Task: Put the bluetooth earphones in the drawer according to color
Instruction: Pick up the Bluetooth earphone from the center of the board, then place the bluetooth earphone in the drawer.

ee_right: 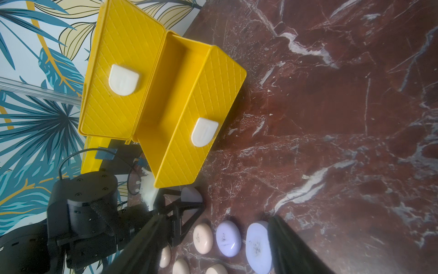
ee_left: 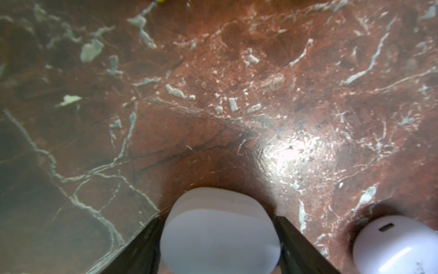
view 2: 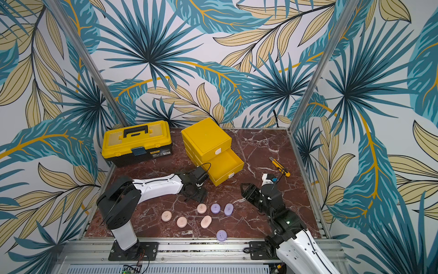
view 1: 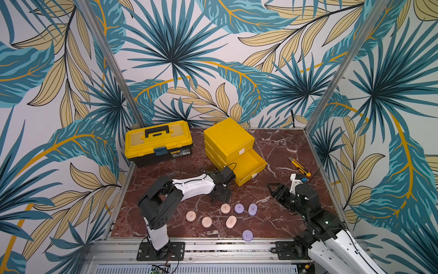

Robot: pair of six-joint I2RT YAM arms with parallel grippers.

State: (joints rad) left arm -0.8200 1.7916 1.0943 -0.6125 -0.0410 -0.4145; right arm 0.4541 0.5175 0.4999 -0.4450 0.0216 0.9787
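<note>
A white earphone case (ee_left: 219, 232) lies on the red marble table, and the fingers of my left gripper (ee_left: 219, 237) are closing in on both its sides. In both top views that gripper (view 1: 221, 195) hides it, just in front of the yellow drawer chest (view 1: 228, 140). A lower drawer (view 1: 248, 166) stands pulled out and looks empty. Several pink cases (view 1: 206, 222) and three purple cases (view 1: 239, 208) lie near the front. My right gripper (view 1: 272, 188) hovers open to their right, holding nothing.
A yellow toolbox with a black handle (view 1: 158, 142) stands at the back left. A yellow-black utility knife (view 1: 299, 167) lies at the right. Another pale case (ee_left: 393, 246) sits close beside the white one. Leaf-patterned walls close in three sides.
</note>
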